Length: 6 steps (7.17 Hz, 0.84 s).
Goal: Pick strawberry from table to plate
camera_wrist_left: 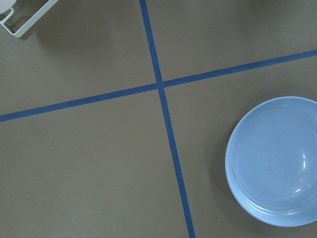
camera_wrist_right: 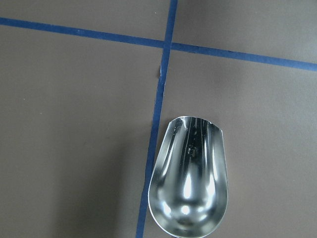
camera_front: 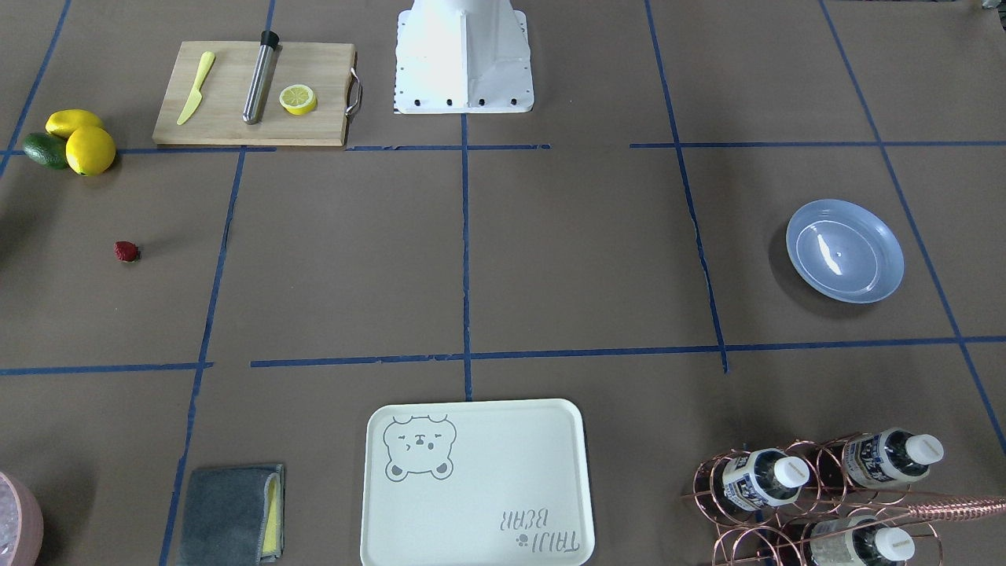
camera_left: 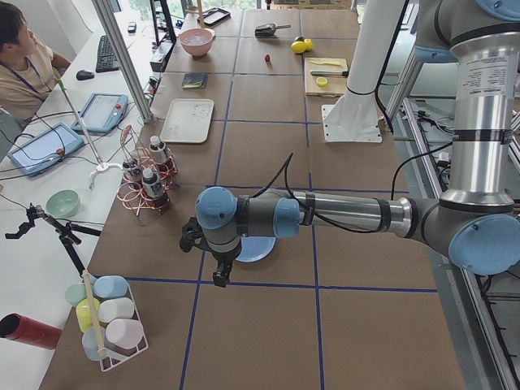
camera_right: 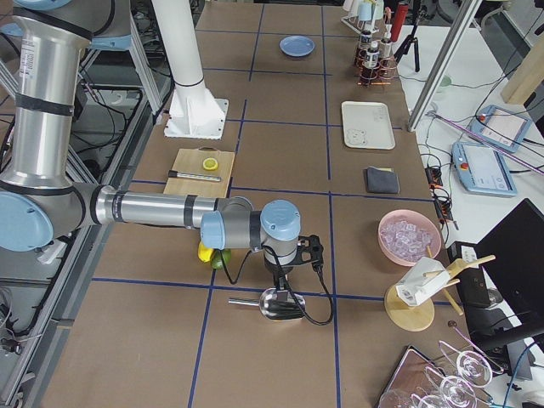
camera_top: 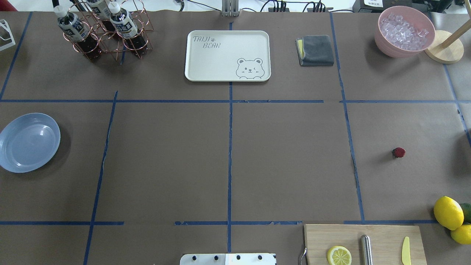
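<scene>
So the whole thing comes down to which side of the worktop [camera_top: 287,162] you're working from. The right arm [camera_right: 161,208] is stretched out at the end farthest from the plate [camera_top: 28,142], and the left arm [camera_left: 349,215] reaches out right next to the plate. The plate sits empty on the robot's left side. The left hand [camera_left: 219,275] hangs just beside the plate, and its wrist camera catches the plate's rim. The right hand [camera_right: 280,276] hovers over a metal scoop [camera_wrist_right: 190,181] at the end opposite the plate, past the lemons [camera_top: 448,212]. I honestly can't tell whether either hand is spread or pressed together, since only the side cameras show them. The strawberry [camera_top: 398,152] lies bare on the worktop, well apart from the plate and way over on the robot's right. That puts it between the plate and the right hand, but much nearer the right hand, so I'd go with that arm. The green end looks turned toward the plate, but it's tiny, so don't trust me on that.
</scene>
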### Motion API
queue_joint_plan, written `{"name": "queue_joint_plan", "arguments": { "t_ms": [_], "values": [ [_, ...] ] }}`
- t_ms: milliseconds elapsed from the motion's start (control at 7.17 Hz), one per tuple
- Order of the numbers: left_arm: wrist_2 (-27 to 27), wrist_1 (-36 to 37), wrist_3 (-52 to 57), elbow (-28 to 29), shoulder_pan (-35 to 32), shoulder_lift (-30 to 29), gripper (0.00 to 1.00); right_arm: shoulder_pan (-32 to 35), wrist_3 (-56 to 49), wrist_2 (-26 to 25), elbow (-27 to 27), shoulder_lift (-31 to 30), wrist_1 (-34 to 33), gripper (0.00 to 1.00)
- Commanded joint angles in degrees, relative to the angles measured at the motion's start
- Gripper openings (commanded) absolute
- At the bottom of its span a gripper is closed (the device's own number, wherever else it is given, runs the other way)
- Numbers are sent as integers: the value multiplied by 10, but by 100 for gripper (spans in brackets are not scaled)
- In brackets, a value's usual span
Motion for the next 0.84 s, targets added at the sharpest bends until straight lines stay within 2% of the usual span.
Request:
{"name": "queue_joint_plan", "arguments": {
  "t_ms": [0, 419, 698],
  "values": [
    [0, 1, 0, -1, 2, -2, 100, 0, 1, 0, -1, 0, 0, 100],
    [-1, -18, 1, 3, 8, -1, 100, -1, 0, 0, 1, 2, 0, 100],
    [-5, -27, 0, -2, 38, -1, 100, -7, 3, -1, 20, 11, 1, 100]
  ]
}}
